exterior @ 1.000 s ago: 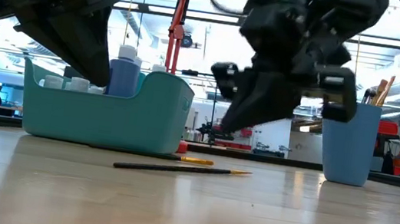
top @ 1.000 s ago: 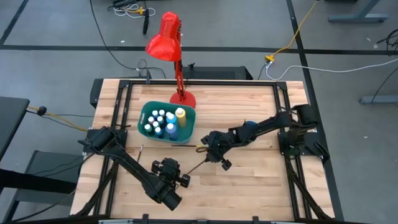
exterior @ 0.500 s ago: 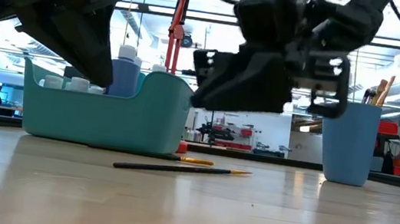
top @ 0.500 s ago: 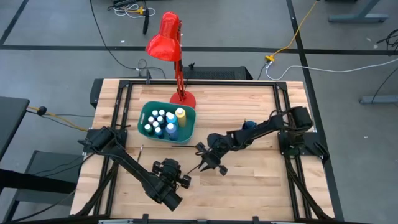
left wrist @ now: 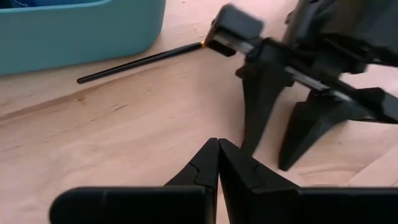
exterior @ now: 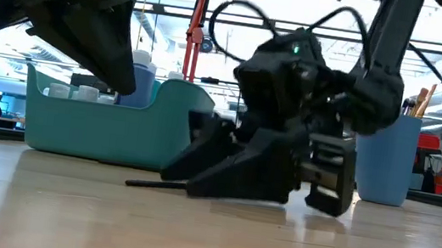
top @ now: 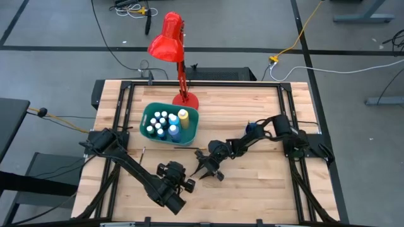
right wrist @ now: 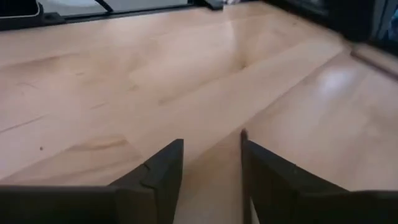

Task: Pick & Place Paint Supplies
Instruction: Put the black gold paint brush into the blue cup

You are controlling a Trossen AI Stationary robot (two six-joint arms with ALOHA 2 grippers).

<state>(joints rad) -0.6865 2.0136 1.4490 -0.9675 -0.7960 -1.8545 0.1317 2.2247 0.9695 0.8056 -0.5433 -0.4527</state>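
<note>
Right claw (top: 207, 172) tipped to table (prongs apart), over brush (left wrist: 140, 61)

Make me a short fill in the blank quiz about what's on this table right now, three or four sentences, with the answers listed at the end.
1. The small white-capped paint bottles stand inside the ____ plastic bin.
2. The right end effector is down at the wooden table with its fingers ____.
3. The left end effector has its fingers ____.
4. The thin dark-handled brush lies on the table, ____ the bin.

Answers: teal; open; shut; outside
</note>
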